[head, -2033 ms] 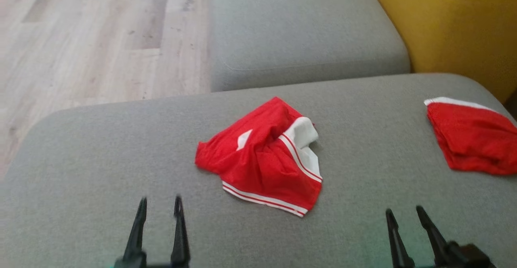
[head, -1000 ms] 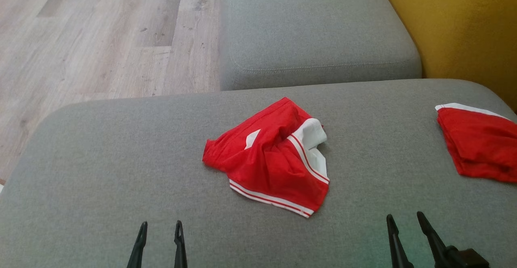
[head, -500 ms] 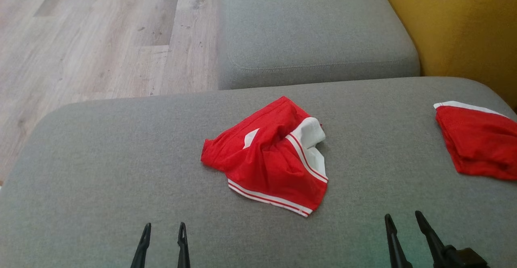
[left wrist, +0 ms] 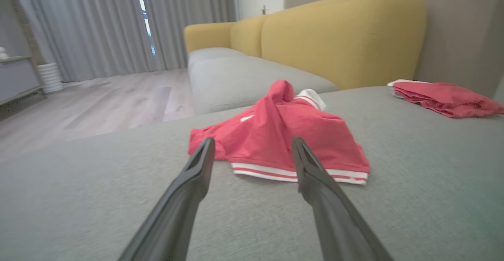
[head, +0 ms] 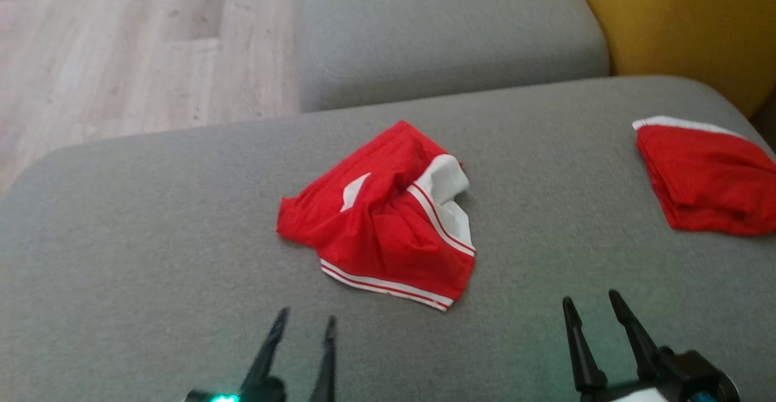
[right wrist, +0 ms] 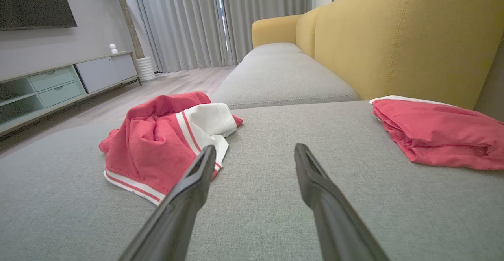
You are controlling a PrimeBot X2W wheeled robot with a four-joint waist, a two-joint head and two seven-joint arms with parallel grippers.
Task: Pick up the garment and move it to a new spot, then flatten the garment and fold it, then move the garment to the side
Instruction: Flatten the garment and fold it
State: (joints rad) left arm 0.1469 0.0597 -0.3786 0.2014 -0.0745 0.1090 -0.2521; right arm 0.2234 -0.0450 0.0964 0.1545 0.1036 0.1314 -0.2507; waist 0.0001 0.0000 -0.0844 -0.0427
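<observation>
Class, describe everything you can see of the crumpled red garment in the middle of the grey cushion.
The crumpled red garment looks like sports shorts of thin fabric, with a white double-striped hem at its near edge, a striped white side panel bunched at its far right, and a small white mark. It lies unfolded in a loose heap, one ridge standing up, on the grey cushion. Nothing else touches it: the left gripper and the right gripper, both open, are short of it.
</observation>
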